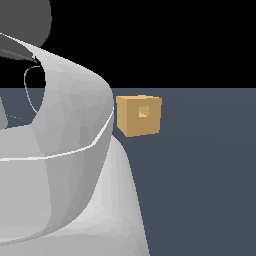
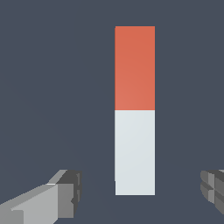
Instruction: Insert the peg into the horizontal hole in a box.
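Gripper (image 2: 139, 192) standing wide open, fingers (image 2: 65, 192) straddling the pale end of the peg (image 2: 134, 109) without touching it, box (image 1: 139, 115) showing its hole (image 1: 143, 111), arm (image 1: 60, 165) filling the exterior view's left.

The box (image 1: 138, 116) sits on the floor (image 1: 200, 175), just to the exterior view's right of the arm (image 1: 65, 150), its hole (image 1: 144, 111) in a side face. In the wrist view, the peg (image 2: 134, 110) lies flat on the floor between the spread fingers (image 2: 65, 192), touching neither.

text: none readable | labels: none | numbers: none | signs: none
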Controlling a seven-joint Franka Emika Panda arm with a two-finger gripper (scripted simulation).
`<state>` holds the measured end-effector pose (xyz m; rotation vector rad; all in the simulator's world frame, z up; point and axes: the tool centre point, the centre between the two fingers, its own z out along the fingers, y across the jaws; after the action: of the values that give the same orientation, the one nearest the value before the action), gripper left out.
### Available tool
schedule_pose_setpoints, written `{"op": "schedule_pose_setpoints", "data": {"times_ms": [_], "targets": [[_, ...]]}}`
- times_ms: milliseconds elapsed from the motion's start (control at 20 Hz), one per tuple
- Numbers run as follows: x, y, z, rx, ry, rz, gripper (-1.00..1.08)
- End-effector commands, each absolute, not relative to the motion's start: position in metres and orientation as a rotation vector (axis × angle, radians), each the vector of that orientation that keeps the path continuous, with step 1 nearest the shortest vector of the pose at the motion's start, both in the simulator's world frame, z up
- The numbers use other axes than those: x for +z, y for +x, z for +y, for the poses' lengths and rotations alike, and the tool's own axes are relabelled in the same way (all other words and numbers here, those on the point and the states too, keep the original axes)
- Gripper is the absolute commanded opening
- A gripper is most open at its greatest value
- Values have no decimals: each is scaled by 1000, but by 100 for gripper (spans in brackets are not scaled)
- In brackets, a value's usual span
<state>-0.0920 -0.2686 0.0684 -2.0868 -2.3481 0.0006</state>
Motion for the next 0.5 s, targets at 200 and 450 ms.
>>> {"op": "schedule_pose_setpoints", "data": {"times_ms": [200,450], "targets": [[65,-92,-270,1,-2086,-2349,100],[47,-92,-270,0,-2085,-2350,100]]}}
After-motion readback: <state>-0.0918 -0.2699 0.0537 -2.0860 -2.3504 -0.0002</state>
